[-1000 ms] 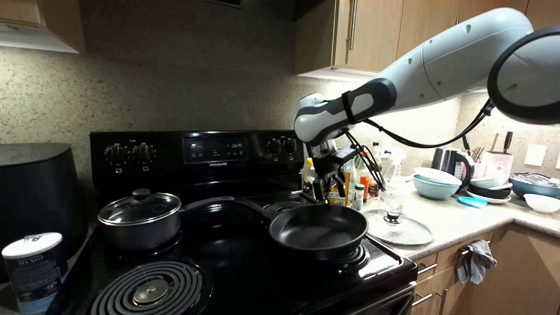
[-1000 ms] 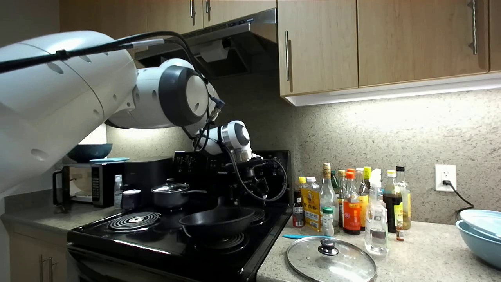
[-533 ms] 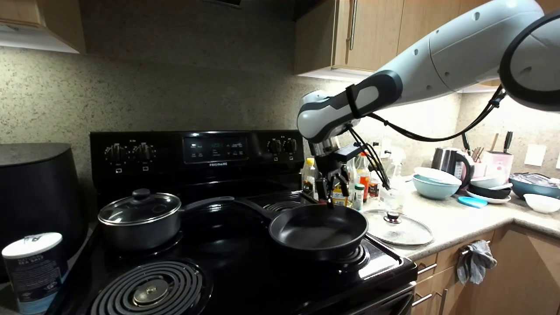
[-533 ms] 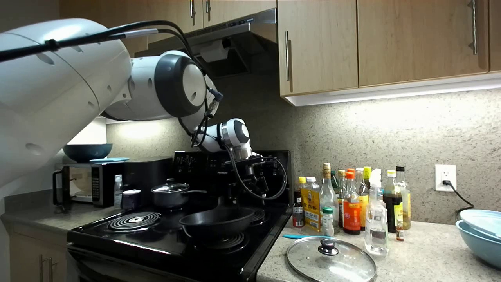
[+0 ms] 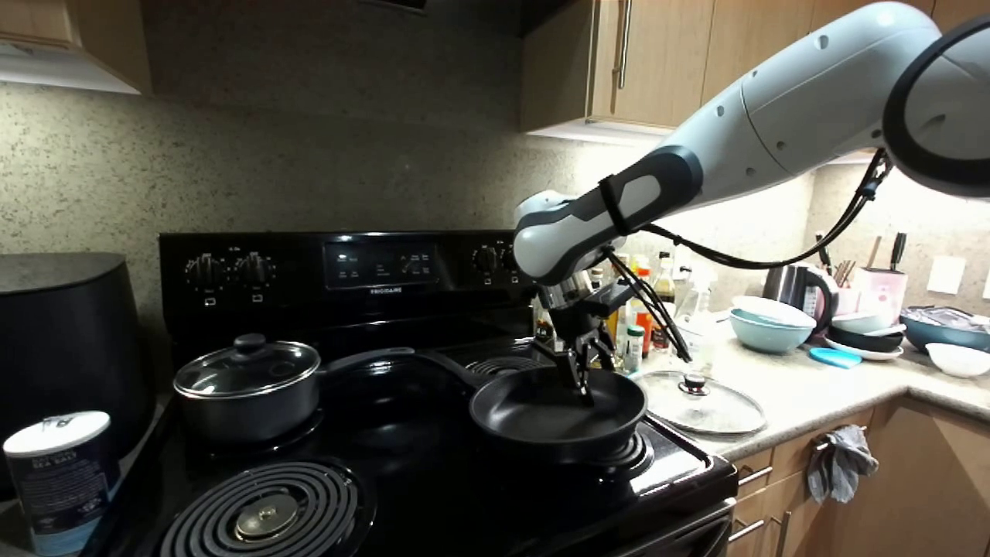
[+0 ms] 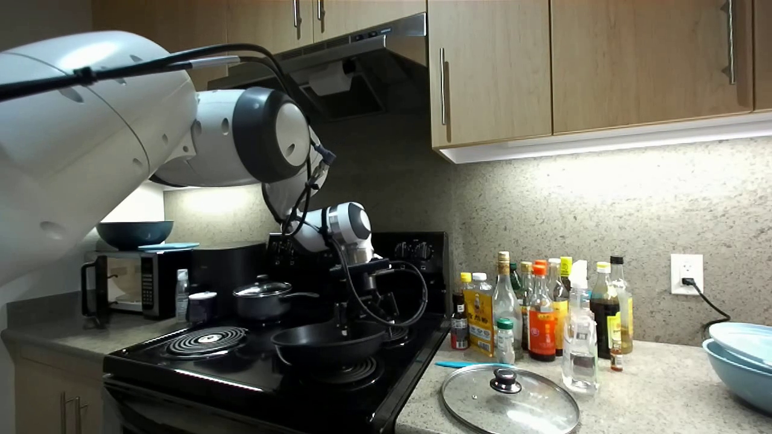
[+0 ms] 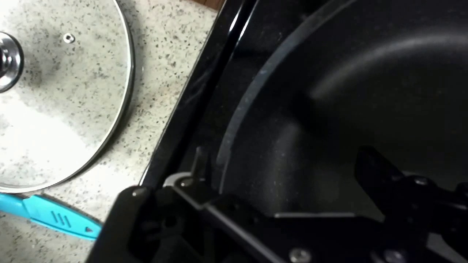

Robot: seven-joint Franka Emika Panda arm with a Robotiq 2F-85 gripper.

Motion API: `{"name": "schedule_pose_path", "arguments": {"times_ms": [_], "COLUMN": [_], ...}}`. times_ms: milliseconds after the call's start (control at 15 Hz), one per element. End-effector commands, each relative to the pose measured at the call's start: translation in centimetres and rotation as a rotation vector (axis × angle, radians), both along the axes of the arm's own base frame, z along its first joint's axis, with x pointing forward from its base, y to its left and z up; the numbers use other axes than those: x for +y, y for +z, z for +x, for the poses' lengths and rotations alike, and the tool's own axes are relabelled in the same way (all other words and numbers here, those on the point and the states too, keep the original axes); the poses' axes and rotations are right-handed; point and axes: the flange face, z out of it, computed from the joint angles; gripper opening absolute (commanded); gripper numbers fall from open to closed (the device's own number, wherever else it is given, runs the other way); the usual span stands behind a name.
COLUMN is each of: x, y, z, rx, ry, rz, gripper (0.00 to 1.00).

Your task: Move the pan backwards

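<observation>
The pan (image 5: 553, 422), black and shallow, sits on the stove's front burner nearest the counter, its handle (image 5: 448, 367) pointing back toward the steel pot. My gripper (image 7: 283, 159) is open in the wrist view and straddles the pan's rim. One finger (image 7: 373, 164) hangs over the dark inside, while the slimmer finger (image 7: 199, 164) stands outside, close by the rim; whether it touches cannot be made out. In an exterior view the gripper (image 5: 589, 379) reaches down into the pan at its far side. Nothing is clamped between the fingers.
A lidded pot (image 5: 247, 387) stands at the back left of the stove (image 5: 433, 480). Beside the pan, a glass lid (image 6: 509, 401) and a turquoise knife (image 7: 62, 219) lie on the counter. Bottles (image 6: 543, 319) crowd the wall side. A coil burner (image 5: 267, 510) lies in front of the pot.
My gripper has lowered in both exterior views, dipping into the pan. The pan has shifted slightly left in both. The jaws have stayed open.
</observation>
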Motion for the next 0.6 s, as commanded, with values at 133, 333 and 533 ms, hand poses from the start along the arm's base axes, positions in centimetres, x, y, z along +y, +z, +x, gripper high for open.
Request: {"name": "schedule_pose_path", "arguments": {"times_ms": [133,333,533], "x": [1.8,2.1,2.1], "y": [-1.5,-1.3,-2.2], "z": [-3.7,-4.0,-2.7], "rx": [0.071,0.083,0.074], "ry": [0.042,0.045,0.048], "rz": [-0.052,-0.042,-0.029], "gripper": [1.00,1.00,1.00]}}
